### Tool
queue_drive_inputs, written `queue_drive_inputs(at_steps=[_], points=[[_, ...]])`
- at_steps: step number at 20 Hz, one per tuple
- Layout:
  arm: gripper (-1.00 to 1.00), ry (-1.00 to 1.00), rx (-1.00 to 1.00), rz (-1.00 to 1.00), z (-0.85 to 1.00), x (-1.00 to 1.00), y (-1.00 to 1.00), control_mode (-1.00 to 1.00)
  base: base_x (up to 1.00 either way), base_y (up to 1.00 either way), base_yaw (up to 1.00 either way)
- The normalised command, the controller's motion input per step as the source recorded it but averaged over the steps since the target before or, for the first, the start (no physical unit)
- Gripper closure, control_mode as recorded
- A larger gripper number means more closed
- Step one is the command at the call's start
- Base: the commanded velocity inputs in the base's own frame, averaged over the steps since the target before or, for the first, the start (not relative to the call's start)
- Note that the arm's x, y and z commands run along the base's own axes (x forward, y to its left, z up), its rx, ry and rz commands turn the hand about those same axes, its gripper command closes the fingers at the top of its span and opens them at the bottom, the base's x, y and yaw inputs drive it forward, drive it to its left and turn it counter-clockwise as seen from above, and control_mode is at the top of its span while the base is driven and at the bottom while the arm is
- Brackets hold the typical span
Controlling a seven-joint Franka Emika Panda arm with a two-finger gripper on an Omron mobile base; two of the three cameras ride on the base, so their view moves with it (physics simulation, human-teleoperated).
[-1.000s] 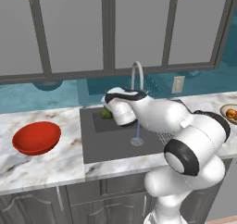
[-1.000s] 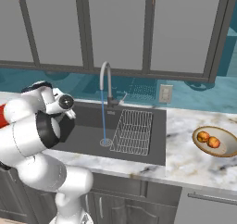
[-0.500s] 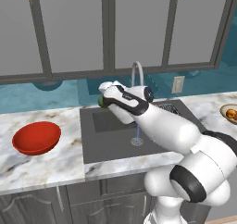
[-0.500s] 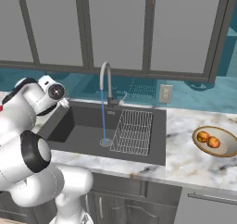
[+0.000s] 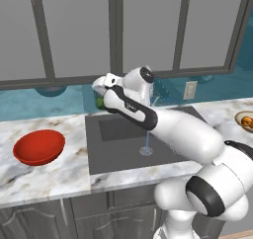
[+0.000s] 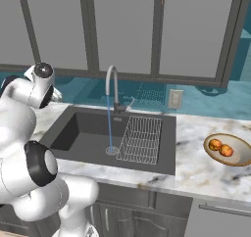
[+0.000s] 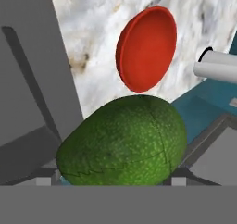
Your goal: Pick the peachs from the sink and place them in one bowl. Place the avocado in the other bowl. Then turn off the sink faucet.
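Avocado [image 7: 122, 142] clamped in the hand [image 5: 101, 96], fingers closed against its two sides, carried in the air above the back left corner of the sink [image 6: 88, 135]. Red bowl [image 7: 147, 48] on the marble table [image 7: 88, 28] lies ahead of the hand, apart from it. Both peaches [image 6: 220, 147] rest in the tan bowl [image 6: 241, 155], well off on the far side of the sink from the hand; faucet [image 6: 113, 86] running, stream falling to the drain.
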Motion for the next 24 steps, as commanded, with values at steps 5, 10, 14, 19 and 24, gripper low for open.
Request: queue_drive_inputs(at_steps=[5, 10, 14, 19, 24], points=[[1.00, 0.15, -0.25, 0.16, 0.00, -0.28, 0.80, -1.00, 0.00, 0.00, 0.00], [1.00, 0.06, -0.19, 0.12, -0.26, -0.07, 0.98, -1.00, 0.00, 0.00, 0.00], [1.00, 0.00, -0.11, 0.03, -0.08, -0.06, 0.74, -1.00, 0.00, 0.00, 0.00], [1.00, -0.01, -0.07, 0.00, -0.07, -0.05, 0.44, -1.00, 0.00, 0.00, 0.00], [1.00, 0.00, -0.08, 0.00, -0.27, 0.00, 0.17, -1.00, 0.00, 0.00, 0.00]])
